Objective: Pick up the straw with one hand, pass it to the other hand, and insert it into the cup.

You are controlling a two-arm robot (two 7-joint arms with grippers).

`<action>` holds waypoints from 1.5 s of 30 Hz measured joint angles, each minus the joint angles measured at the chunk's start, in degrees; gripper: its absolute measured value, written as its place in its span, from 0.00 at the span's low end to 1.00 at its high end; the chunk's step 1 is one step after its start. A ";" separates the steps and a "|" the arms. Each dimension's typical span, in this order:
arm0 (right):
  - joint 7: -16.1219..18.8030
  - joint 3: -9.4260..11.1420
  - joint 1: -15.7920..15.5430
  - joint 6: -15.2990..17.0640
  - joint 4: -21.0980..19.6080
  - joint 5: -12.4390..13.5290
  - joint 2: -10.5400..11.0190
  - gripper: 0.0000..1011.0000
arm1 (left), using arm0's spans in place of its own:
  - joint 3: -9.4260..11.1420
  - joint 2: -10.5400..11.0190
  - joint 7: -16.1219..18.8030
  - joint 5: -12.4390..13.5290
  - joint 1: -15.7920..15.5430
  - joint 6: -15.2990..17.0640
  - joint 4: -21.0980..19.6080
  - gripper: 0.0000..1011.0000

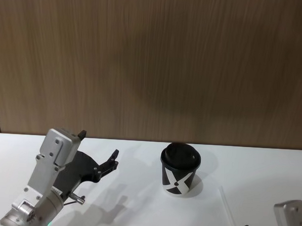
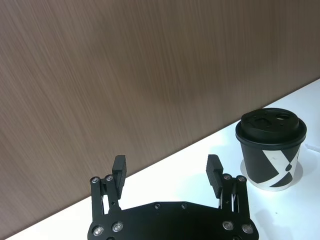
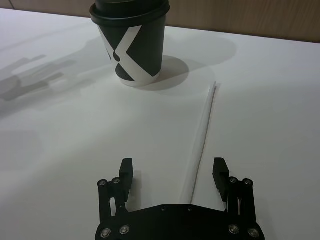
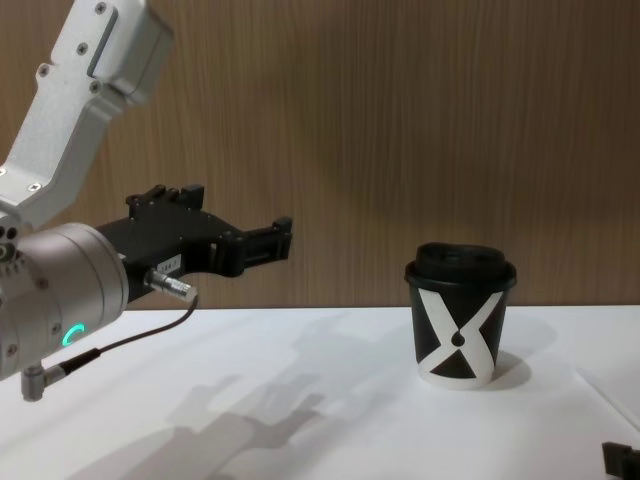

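Observation:
The cup (image 1: 180, 171) is black with a white X and a black domed lid, and it stands upright mid-table. To its right the thin white straw (image 1: 229, 212) lies flat on the table. In the right wrist view the straw (image 3: 204, 127) runs between the open fingers of my right gripper (image 3: 173, 171), nearer one finger, with the cup (image 3: 131, 45) beyond its far end. My left gripper (image 1: 99, 150), on its silver wrist with the green ring light, hangs open and empty above the table, left of the cup (image 2: 272, 150).
The white table (image 1: 136, 208) ends at a brown wood-grain wall (image 1: 153, 67) just behind the cup. A thin dark cable (image 4: 110, 345) loops from the left wrist. The left arm's shadow falls on the table between arm and cup.

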 joint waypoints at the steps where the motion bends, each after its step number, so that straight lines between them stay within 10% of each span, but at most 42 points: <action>1: 0.02 -0.02 0.04 0.10 0.01 -0.01 -0.02 0.99 | 0.00 0.00 0.00 0.00 0.00 0.00 0.00 0.99; 18: 0.32 -0.40 0.99 1.50 0.58 0.28 -0.58 0.98 | 0.00 0.00 0.00 0.00 0.00 0.00 0.00 0.99; 45: 0.46 -0.61 1.29 2.07 0.82 0.56 -0.77 0.19 | 0.00 0.00 0.00 0.00 0.00 0.00 0.00 0.99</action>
